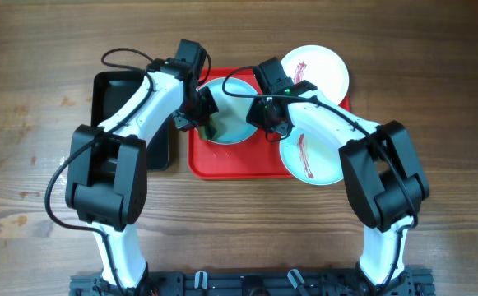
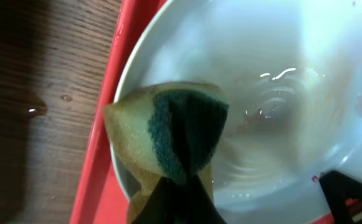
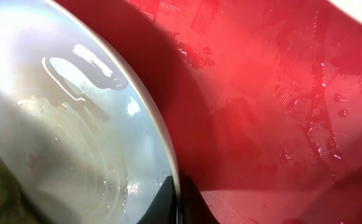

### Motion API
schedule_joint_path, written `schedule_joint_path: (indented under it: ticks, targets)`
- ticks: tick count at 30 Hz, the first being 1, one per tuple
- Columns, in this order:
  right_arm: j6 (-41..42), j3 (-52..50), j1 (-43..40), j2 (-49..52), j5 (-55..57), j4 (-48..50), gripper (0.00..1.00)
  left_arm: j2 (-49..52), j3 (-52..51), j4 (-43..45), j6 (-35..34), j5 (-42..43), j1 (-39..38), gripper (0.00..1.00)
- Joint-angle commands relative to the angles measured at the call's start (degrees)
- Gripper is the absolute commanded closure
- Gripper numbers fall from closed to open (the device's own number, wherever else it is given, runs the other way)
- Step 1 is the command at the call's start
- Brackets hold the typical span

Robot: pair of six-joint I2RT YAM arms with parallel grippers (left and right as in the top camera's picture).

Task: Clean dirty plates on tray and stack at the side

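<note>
A pale mint-green plate lies at the left end of the red tray. My left gripper is shut on a yellow and green sponge that rests on this plate's left side. My right gripper is shut on the plate's right rim, one finger on each side. No red streak shows on this plate; its surface is wet. A white plate with a red streak sits at the tray's back right. A second white plate with a red streak sits at the front right.
A black tray stands on the wooden table just left of the red tray, partly under my left arm. The red tray floor is wet with droplets. Both arms crowd over the tray's left half.
</note>
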Motion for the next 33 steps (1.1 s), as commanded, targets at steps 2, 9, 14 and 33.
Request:
schedule_joint_path:
  ticks: [2, 9, 14, 33]
  targets:
    - [-0.6, -0.7, -0.1, 2.6, -0.2, -0.1, 0.96, 0.6, -3.0, 2.5, -1.5, -1.0, -1.2, 0.96]
    - [-0.8, -0.7, -0.1, 2.6, -0.2, -0.1, 0.96, 0.6, -6.1, 3.4, -6.5, -8.6, -1.7, 0.96]
    - [-0.8, -0.7, -0.1, 2.6, -0.2, -0.1, 0.96, 0.7, -7.1, 5.9, -10.6, -14.0, -1.7, 0.96]
    - [-2.1, -0.7, -0.1, 2.6, -0.2, -0.1, 0.96, 0.7, -7.1, 19.1, 15.9, -6.5, -5.6, 0.96]
